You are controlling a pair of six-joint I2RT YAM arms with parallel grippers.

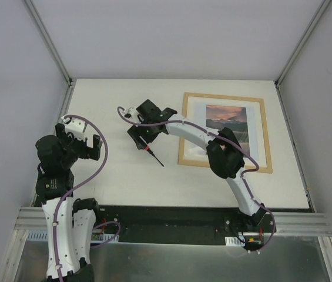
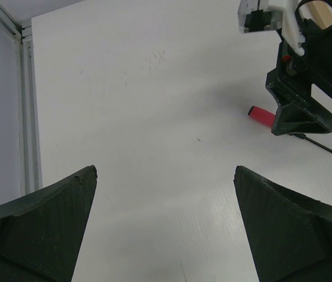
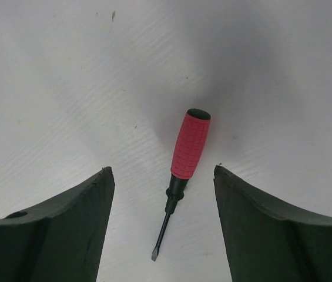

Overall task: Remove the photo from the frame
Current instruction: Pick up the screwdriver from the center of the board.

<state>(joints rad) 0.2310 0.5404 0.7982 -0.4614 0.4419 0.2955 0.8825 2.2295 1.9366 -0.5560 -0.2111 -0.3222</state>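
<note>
**While the screwdriver lies loose between the fingers, close square on its red handle**

Since your left hand (image 1: 84,145) hangs wide open and empty over the near-left part of the tabletop (image 1: 124,188), leave it out of this step.

Your right hand (image 3: 162,170) is reached across to the middle of the tabletop. Its fingers stand apart on either side of the screwdriver (image 3: 175,185), and there is bare surface between each pad and the tool, so nothing is gripped yet. The tool lies flat. Its red handle points away from the wrist and its thin blade points back toward it.

Centre on the thick red grip, not the narrow black collar or shaft. Go low enough that the pads meet the handle's sides rather than riding over its top. It is round and will likely roll if one finger arrives first, so close evenly.

Further right, the frame (image 1: 224,96) lies flat and face up near the far-right corner. The photo (image 1: 226,120) is still inside it, ringed by its pale border. I judge that you will need the tool on the frame's back.
</note>
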